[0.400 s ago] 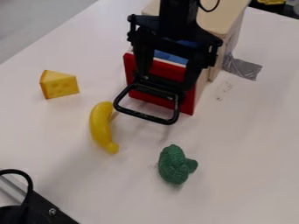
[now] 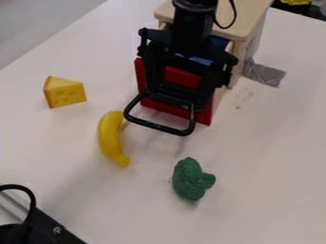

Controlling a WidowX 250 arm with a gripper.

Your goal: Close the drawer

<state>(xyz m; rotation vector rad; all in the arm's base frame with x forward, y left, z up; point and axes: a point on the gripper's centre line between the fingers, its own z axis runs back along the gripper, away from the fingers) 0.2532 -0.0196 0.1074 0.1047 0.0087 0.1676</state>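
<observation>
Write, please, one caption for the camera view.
End effector above the open, red-fronted drawer, with toy banana and broccoli nearby.

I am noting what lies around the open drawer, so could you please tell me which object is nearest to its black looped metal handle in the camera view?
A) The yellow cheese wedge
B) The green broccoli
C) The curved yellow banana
C: the curved yellow banana has its upper end close by the left end of the black looped handle.

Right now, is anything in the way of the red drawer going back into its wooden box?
Nothing visible does, though the gripper hides part of the red drawer. The banana and broccoli lie in front, away from the wooden box.
</observation>
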